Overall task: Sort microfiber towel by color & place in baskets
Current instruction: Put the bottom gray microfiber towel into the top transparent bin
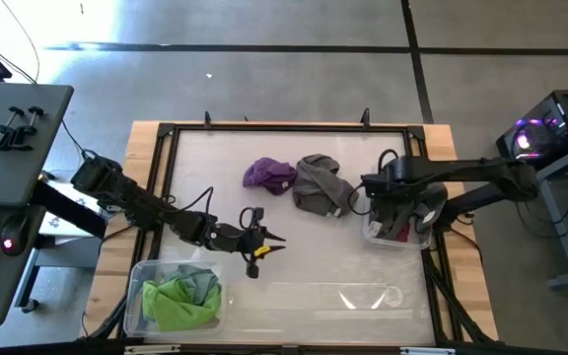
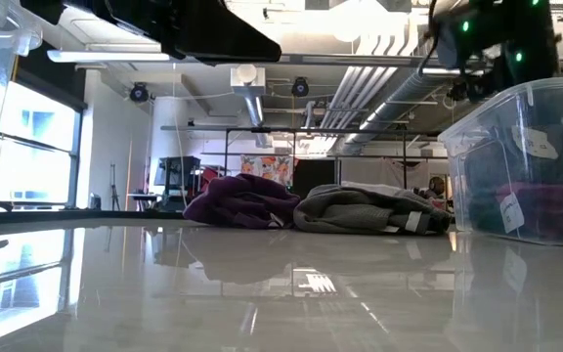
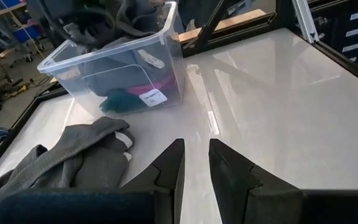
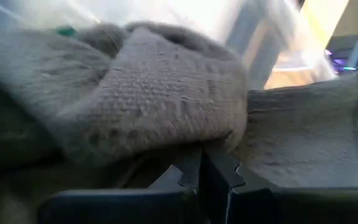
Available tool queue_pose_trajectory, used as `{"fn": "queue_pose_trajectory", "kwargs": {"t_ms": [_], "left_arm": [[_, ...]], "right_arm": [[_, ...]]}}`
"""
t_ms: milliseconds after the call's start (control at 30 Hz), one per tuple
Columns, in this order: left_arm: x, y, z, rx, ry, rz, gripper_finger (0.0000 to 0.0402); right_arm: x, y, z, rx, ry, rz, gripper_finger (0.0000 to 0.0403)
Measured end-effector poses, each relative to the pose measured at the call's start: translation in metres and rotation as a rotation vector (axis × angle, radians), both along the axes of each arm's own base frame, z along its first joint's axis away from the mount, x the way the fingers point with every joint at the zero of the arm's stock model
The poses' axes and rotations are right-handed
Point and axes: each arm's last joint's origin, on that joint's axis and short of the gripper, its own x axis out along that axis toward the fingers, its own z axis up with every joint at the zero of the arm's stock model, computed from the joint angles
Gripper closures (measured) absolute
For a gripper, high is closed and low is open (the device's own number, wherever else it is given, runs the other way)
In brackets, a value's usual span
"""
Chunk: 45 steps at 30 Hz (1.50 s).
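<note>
Grey towel pinched in right gripper, above small bin rim.

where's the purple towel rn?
High view: the purple towel lies on the table's far middle, just left of the grey towel, outside both bins.

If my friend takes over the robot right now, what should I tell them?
Left hand: nearly shut, empty, over the table.
Right hand: shut on the held grey towel, above the small bin.
Done: lime green towel in the wide bin; dark cloths in the small bin.
Left: purple towel and loose grey towel, both on the table.
</note>
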Motion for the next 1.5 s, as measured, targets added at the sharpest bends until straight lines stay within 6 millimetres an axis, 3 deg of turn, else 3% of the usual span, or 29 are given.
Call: {"fn": "queue_pose_trajectory", "kwargs": {"t_ms": [233,367,467,633,800,867,1033,1200,1500], "left_arm": [[0.000,0.000,0.000,0.000,-0.002,0.000,0.0342],[0.000,0.000,0.000,0.000,-0.001,0.000,0.0342],[0.000,0.000,0.000,0.009,-0.002,-0.003,0.0342],[0.001,0.000,0.002,0.011,-0.018,-0.005,0.0342],[0.001,-0.001,0.003,0.007,-0.024,-0.006,0.0342],[0.001,-0.001,0.003,0.001,-0.024,-0.004,0.0342],[0.001,-0.001,0.003,-0.018,-0.024,-0.023,0.0342],[0.001,-0.002,0.003,-0.020,-0.029,-0.026,0.0342],[0.001,-0.002,0.005,-0.024,-0.041,-0.025,0.0342]], "right_arm": [[0.016,-0.001,-0.035,0.118,-0.047,0.102,0.0402],[0.022,0.000,-0.038,0.166,-0.095,0.163,0.0402],[0.025,0.003,-0.023,0.153,-0.095,0.170,0.0402],[0.030,0.015,0.023,0.115,-0.098,0.180,0.0402],[0.028,0.019,0.062,-0.078,-0.251,0.158,0.0402],[0.024,0.013,0.067,-0.146,-0.259,0.118,0.0402],[0.014,-0.005,0.059,-0.228,-0.207,0.066,0.0402],[0.008,-0.020,0.040,-0.177,-0.107,0.013,0.0402],[-0.007,-0.019,0.000,-0.071,0.033,-0.018,0.0402]]}}
